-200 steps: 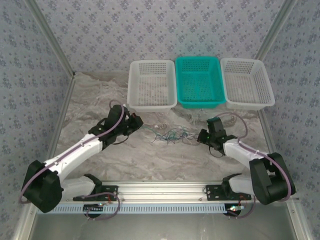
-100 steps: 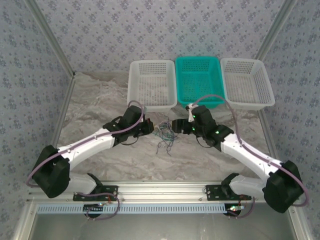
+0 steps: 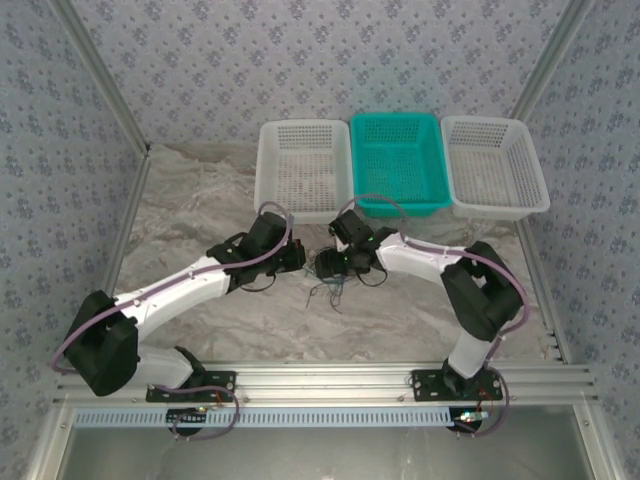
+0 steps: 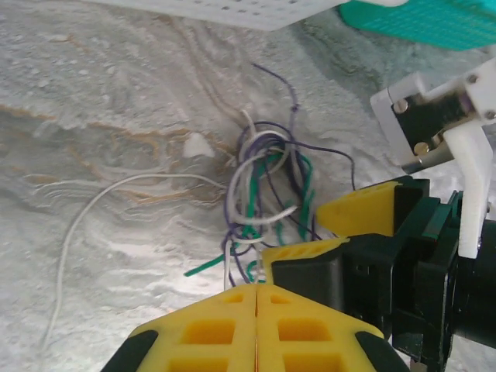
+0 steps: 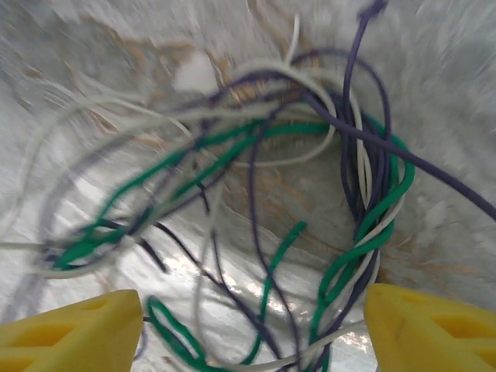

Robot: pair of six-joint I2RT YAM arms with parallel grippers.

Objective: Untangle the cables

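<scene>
near the table (image 3: 190,210) centre the cables (image 3: 335,285) are only a faint smudge from above, partly covered by the left gripper (image 3: 298,258) at nine o'clock and the right gripper (image 3: 325,266) at one. my left wrist camera shows its fingers pressed together, wires vanishing at the tips. the right's fingers stand spread around the blurred tangle.

A lab robot test cell: silver aluminium frame rail (image 3: 330,378) at 6 o'clock carries 2 white-and-black robot arms (image 3: 170,295); blue-grey floral-patterned backdrop walls (image 3: 300,60) enclose it at 12 o'clock.
</scene>
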